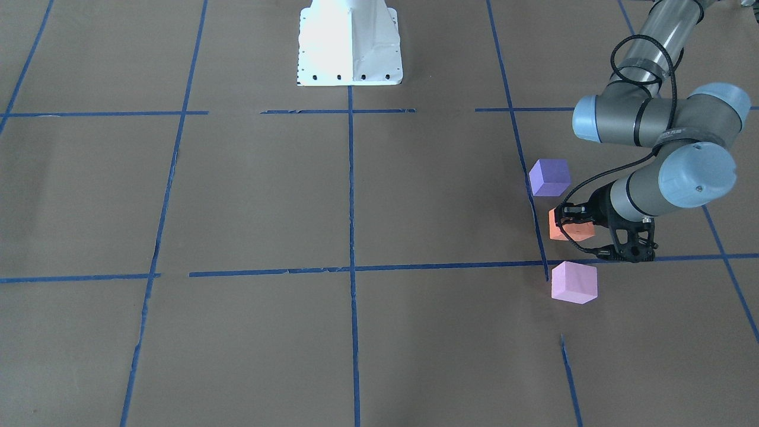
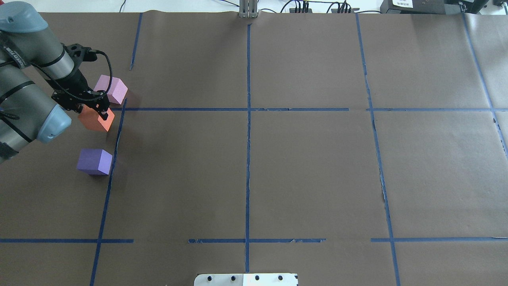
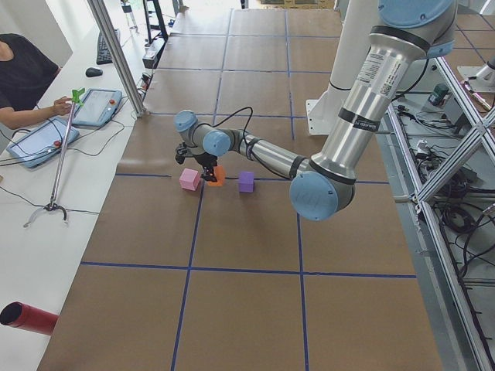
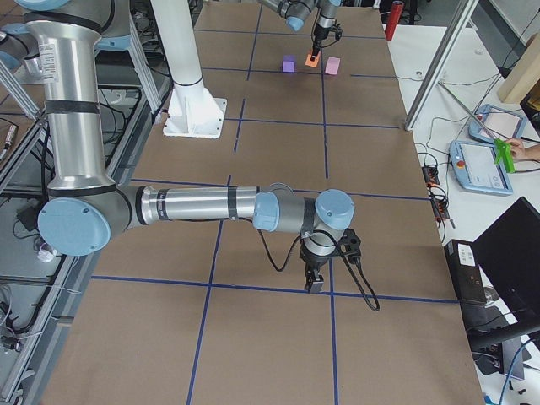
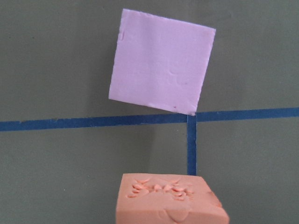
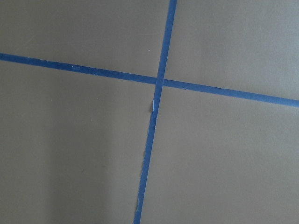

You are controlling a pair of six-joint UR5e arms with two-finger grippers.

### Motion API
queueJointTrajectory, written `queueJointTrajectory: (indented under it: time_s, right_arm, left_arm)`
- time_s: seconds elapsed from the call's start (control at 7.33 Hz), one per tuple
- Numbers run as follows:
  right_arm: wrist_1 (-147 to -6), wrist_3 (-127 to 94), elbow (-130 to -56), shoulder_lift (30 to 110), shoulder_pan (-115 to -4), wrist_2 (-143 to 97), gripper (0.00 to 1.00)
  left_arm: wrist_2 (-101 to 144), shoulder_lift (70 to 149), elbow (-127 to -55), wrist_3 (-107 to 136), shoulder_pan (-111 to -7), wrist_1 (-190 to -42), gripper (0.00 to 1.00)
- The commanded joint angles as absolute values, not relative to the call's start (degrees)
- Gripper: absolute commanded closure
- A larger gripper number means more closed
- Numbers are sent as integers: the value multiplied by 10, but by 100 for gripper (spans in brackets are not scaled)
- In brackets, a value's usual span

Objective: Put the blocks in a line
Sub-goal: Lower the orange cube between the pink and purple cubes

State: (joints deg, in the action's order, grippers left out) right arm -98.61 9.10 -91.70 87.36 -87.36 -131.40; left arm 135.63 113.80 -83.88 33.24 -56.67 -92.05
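Left gripper (image 1: 570, 216) mine, clamped on small matte orange foam cube (image 1: 576, 231), right side of front view, between dark violet foam cube (image 1: 549, 177) above and pale pink foam cube (image 1: 573, 282) below. I judge: set orange square, centred on line joining neighbours; pink sits rotated. Wrist view hides my fingertips; orange's contact with table unclear. Right gripper (image 4: 315, 283): open or closed, cannot tell.

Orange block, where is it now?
Overhead view, far left: the orange block is at the left gripper, between the pink block and the purple block.
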Motion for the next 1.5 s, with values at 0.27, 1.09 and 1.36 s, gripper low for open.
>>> queueJointTrajectory:
  time_s: [0.27, 1.09, 1.36]
  right_arm:
    - [-986, 91, -918, 874, -874, -1314, 0]
    - [-986, 91, -917, 874, -874, -1314, 0]
    - [-986, 91, -918, 874, -874, -1314, 0]
  left_arm:
    - [1354, 1131, -816, 332, -565, -950, 78]
    - [1356, 1136, -816, 339, -559, -951, 78]
    - [1356, 1137, -816, 345, -557, -951, 78]
